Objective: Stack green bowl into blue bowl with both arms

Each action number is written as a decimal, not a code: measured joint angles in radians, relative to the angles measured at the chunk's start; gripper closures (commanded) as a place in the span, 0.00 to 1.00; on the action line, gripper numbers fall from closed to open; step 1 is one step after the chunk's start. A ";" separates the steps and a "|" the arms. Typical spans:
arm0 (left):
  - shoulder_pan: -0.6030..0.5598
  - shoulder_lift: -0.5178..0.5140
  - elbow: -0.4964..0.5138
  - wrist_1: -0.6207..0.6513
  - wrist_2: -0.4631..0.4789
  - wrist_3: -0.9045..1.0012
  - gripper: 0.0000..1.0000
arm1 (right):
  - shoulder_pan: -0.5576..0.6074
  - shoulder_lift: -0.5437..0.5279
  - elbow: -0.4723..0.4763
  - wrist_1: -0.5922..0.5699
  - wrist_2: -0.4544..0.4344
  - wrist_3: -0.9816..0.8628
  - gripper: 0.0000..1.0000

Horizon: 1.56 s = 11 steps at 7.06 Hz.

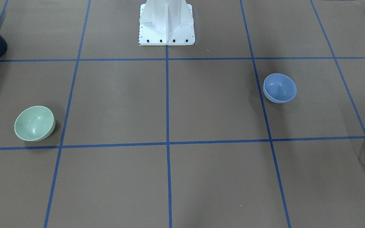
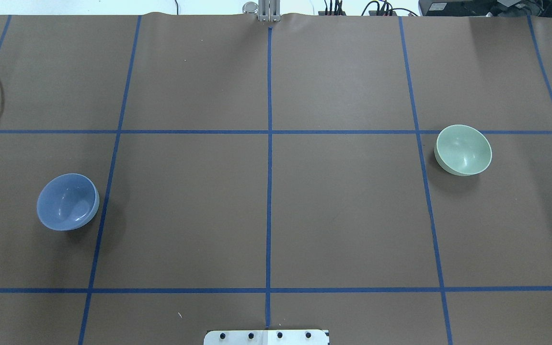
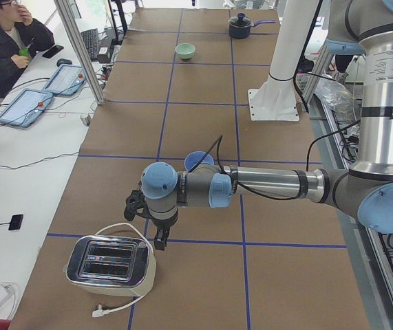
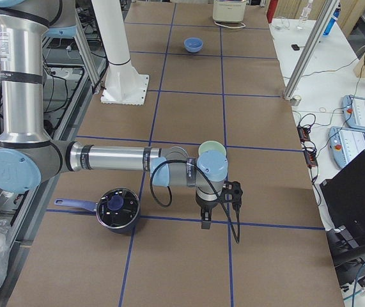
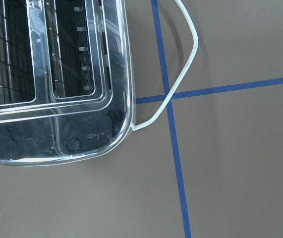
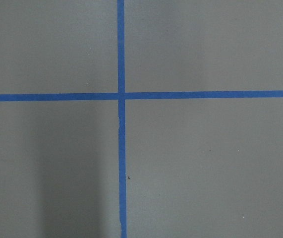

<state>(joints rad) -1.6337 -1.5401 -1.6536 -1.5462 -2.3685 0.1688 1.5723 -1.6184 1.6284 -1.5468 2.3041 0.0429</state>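
Green bowl (image 2: 463, 150), small, round, glossy and pale mint in colour, sits upright on the brown paper-covered table (image 2: 266, 215) on the robot's right side. The blue bowl (image 2: 68, 201), a glossy periwinkle round bowl of the same size, sits well apart from it on the robot's left side. Neither bowl is held, and stacking is not yet begun. The right gripper (image 4: 206, 220) hangs near the green bowl and the left gripper (image 3: 157, 237) near the blue bowl. Both show only in the side views, so it cannot be told whether their fingers are spread or closed. Hazards: the glossy curved walls may slip from a two-finger pinch. The left gripper hangs just beside the chrome two-slot toaster (image 5: 52, 74) and its white cord (image 5: 188, 54), which a low sweep could snag. The dark lidded saucepan (image 4: 118, 208) lies close to the right arm.
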 measured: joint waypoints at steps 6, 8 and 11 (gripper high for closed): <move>0.000 -0.023 -0.024 0.001 0.000 0.000 0.01 | -0.001 -0.002 0.009 0.084 0.035 0.000 0.00; 0.000 -0.072 -0.019 0.004 0.000 -0.008 0.01 | -0.031 0.005 0.029 0.104 0.040 0.000 0.00; 0.001 -0.090 -0.013 -0.044 -0.001 -0.030 0.01 | -0.072 0.059 0.048 0.109 0.036 0.004 0.00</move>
<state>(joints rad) -1.6329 -1.6296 -1.6664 -1.5898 -2.3698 0.1392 1.5000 -1.5590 1.6766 -1.4381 2.3399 0.0465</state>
